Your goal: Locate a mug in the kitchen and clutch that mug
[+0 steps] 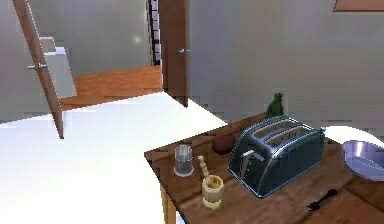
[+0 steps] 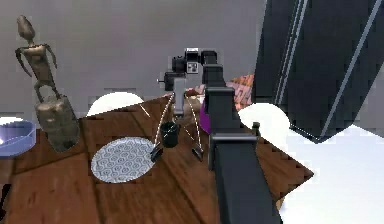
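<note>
In the arm side view the dark arm [image 2: 228,150] rises from the bottom edge over a wooden table [image 2: 70,185]. At its far end are the white marked squares [image 2: 192,63] and the gripper [image 2: 172,108], with thin fingers pointing down toward the tabletop. A small dark cup-like thing [image 2: 170,135], perhaps the mug, stands on the table right at the fingers. A purple thing [image 2: 204,118] lies beside the arm. I cannot tell whether the gripper holds anything.
A patterned plate [image 2: 124,158], a figure statue [image 2: 45,85] and a blue bowl [image 2: 14,135] share that table; white chairs [image 2: 114,102] stand behind. The forward view has a toaster [image 1: 276,150], shaker [image 1: 183,159], mortar with pestle [image 1: 211,188], green bottle [image 1: 276,104] and an open door [image 1: 174,50].
</note>
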Motion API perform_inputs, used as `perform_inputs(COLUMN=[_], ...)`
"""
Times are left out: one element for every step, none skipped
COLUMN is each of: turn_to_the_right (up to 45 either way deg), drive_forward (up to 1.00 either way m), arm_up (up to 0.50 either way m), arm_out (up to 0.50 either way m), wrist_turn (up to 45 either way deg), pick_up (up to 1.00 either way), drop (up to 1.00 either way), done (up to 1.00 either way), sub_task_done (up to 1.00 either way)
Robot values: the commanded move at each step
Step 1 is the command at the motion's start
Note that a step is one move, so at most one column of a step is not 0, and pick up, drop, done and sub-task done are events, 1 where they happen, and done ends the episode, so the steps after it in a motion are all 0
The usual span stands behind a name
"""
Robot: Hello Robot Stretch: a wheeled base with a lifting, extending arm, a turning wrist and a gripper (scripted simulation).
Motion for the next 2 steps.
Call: perform_inputs(turn_to_the_right=[0.0,0.0], drive_forward=[0.0,0.0], arm_up=[0.0,0.0], arm_out=[0.0,0.0], wrist_turn=[45.0,45.0], pick_up=[0.0,0.0], drop=[0.0,0.0], done=[0.0,0.0], sub_task_done=[0.0,0.0])
